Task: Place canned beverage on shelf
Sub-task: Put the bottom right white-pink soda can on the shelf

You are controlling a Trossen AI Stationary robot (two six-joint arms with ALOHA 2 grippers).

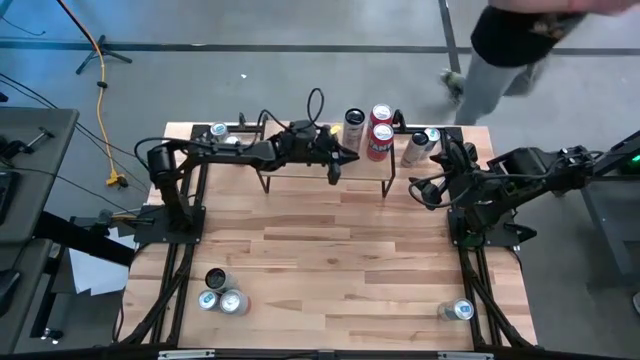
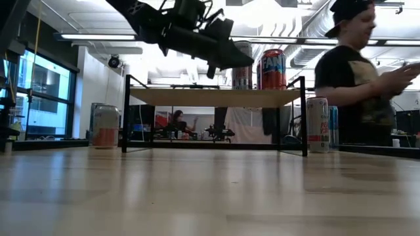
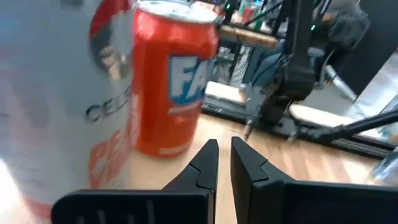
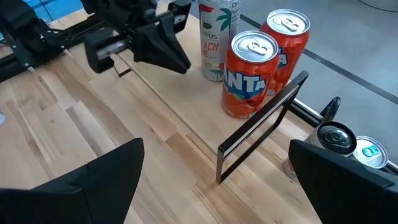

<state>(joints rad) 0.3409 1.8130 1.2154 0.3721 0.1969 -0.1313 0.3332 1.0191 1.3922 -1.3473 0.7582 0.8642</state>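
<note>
My left gripper (image 3: 224, 163) hangs over the shelf (image 1: 300, 172), fingers pressed together and holding nothing, just short of the cans at the shelf's right end. Nearest of these is a white can (image 1: 353, 125), with two orange soda cans (image 4: 250, 74) beside it, all upright on the plank. My right gripper (image 1: 428, 188) waits off the shelf's right end, fingers spread wide. Two more cans (image 1: 422, 146) stand on the table (image 1: 330, 260) past that end.
</note>
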